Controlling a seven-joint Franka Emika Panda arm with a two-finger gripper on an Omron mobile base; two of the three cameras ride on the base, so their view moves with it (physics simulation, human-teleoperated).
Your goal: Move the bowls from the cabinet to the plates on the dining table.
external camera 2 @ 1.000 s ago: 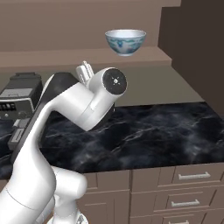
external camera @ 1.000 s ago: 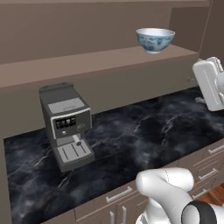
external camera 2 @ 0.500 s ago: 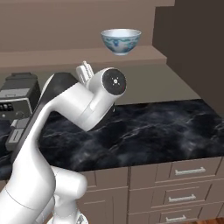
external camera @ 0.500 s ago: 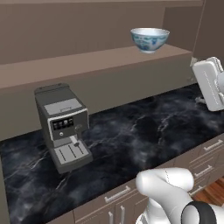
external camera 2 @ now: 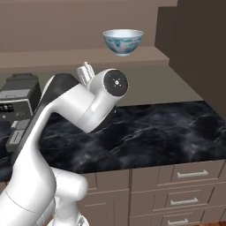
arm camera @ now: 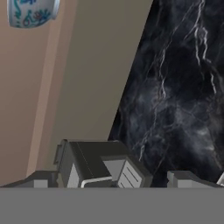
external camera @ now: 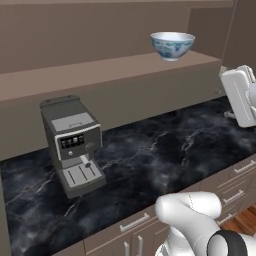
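Looking along the pincer [arm camera: 113, 180], we find its two finger tips spread wide with nothing between them, though they barely clear the frame edge, so contact is hard to judge. The white bowl with blue floral pattern [external camera: 172, 45] stands upright on the brown shelf [external camera: 100, 70], well apart from the pincer and above it. A grey coffee machine [external camera: 72, 144] sits on the black marble bench [external camera: 165, 155] just ahead of the pincer tips, in the hand view.

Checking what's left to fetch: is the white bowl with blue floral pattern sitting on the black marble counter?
No, the white blue-patterned bowl stands on the brown shelf.
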